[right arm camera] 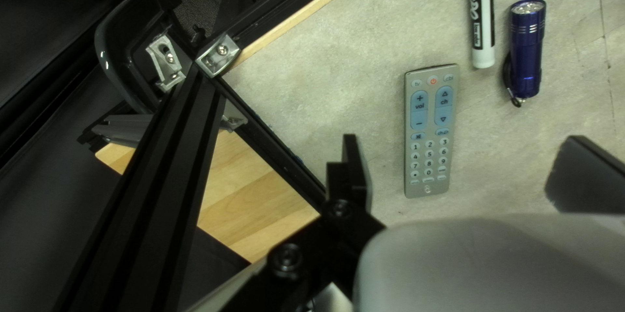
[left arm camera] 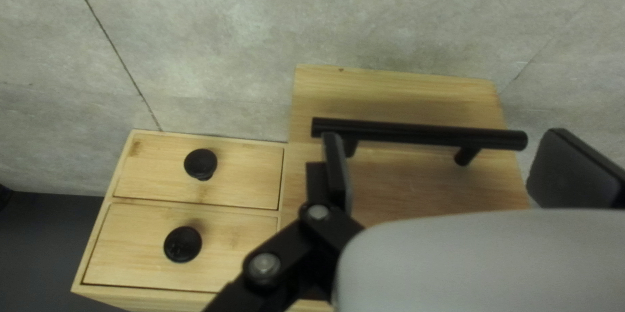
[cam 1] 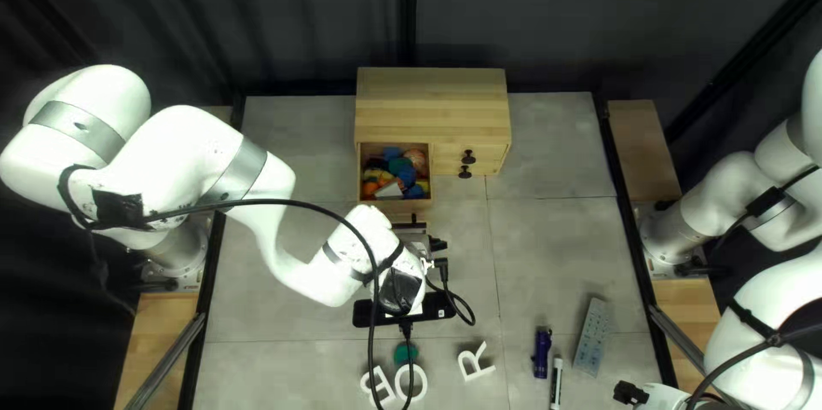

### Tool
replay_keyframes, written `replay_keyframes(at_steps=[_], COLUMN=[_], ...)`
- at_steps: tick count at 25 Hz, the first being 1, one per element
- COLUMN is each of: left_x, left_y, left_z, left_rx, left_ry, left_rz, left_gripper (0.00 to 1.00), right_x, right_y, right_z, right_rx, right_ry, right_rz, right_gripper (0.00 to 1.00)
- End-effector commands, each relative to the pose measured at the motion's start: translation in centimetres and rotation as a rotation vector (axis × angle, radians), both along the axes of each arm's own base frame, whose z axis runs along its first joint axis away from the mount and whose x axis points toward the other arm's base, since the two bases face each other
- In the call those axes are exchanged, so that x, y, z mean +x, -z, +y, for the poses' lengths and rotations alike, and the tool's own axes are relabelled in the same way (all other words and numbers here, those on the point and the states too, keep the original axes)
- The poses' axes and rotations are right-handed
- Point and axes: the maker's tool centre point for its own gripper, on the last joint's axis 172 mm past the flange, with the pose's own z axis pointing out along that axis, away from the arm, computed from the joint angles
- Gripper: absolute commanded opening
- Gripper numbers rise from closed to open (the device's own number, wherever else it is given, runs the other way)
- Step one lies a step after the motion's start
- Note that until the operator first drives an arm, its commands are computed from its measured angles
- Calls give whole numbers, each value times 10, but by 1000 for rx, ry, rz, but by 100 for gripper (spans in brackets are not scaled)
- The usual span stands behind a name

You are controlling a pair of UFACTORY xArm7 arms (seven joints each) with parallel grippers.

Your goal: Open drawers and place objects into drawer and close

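In the top left view, a wooden cabinet [cam 1: 432, 106] stands at the table's far edge, its left drawer [cam 1: 363, 172] pulled out with colourful items inside. My left gripper [cam 1: 415, 243], partly hidden under its arm, is by that drawer's front. The left wrist view shows my left gripper [left arm camera: 449, 162] wide open above the black bar handle [left arm camera: 420, 133] on the wooden front [left arm camera: 397, 188]. My right gripper [cam 1: 664, 397] shows partly at the bottom right of the top left view. Seen from its wrist, my right gripper [right arm camera: 459, 172] is open, near a grey remote [right arm camera: 431, 136] lying on the table.
A blue flashlight [cam 1: 541, 353] and a white marker [cam 1: 556, 383] lie left of the remote in the top left view. White letters [cam 1: 473, 362] and a green round thing [cam 1: 405, 353] are near the table's front. Two small drawers have round black knobs [left arm camera: 200, 164].
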Motion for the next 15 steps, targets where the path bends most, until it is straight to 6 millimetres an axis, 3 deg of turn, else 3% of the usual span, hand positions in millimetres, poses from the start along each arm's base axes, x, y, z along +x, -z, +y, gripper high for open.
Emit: replay_keyframes(at_steps=[1, 8, 15], left_x=[-8, -15, -12], left_y=[-6, -22, -21], left_z=[-1, 18, 25], left_rx=[3, 15, 21], left_ry=[-9, -15, 15], left_rz=[4, 4, -19], left_gripper=[100, 100, 100], right_x=[0, 0, 0], right_y=[0, 0, 0], right_z=[0, 0, 0], right_rx=[0, 0, 0], right_ry=[0, 0, 0], right_rz=[0, 0, 0], right_gripper=[100, 100, 100])
